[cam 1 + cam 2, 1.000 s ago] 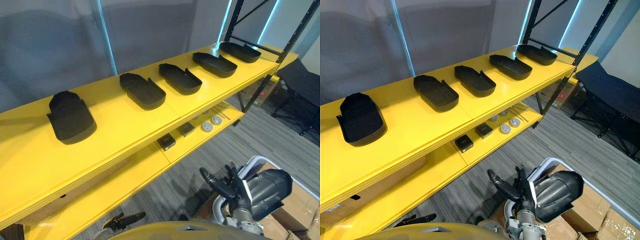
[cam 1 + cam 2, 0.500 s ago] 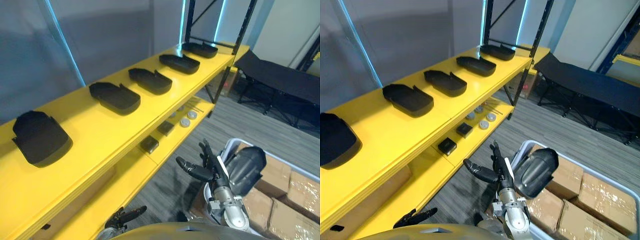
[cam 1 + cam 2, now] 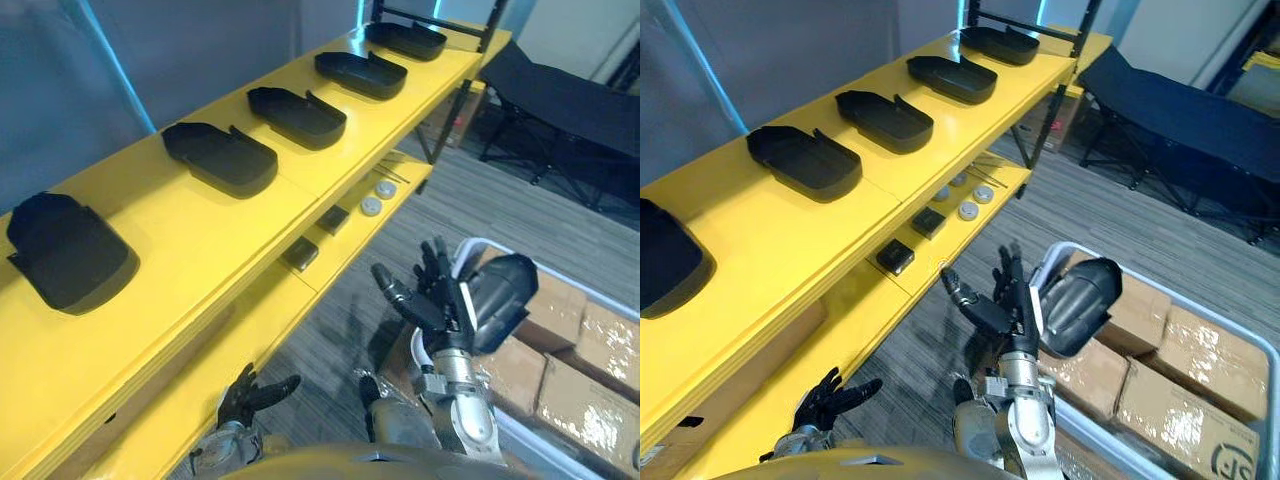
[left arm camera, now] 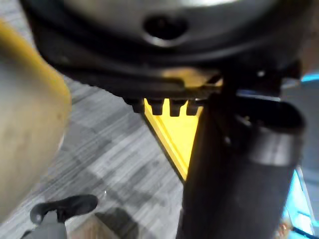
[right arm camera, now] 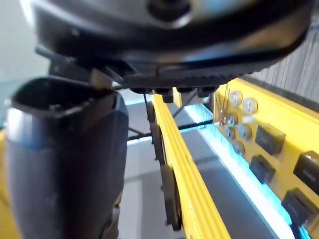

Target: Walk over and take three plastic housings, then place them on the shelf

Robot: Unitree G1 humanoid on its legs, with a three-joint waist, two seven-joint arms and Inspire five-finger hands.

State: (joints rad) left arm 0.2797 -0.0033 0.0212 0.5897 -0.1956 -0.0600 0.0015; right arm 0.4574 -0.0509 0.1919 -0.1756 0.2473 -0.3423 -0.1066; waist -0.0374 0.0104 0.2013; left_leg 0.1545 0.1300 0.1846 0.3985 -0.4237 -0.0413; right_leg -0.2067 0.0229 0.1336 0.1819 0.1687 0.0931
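Left hand (image 3: 255, 392): low beside the yellow shelf (image 3: 200, 240), fingers spread and straight, holding nothing. Five black plastic housings (image 3: 220, 158) sit in a row along the shelf's top board, well apart from one another. On the lower board lie small black boxes (image 3: 301, 253) and silver discs (image 3: 371, 206). Right hand (image 3: 430, 303): raised over the grey floor, fingers extended, empty. Just beside it stands a white-rimmed cart (image 3: 480, 243) holding cardboard boxes (image 3: 590, 390).
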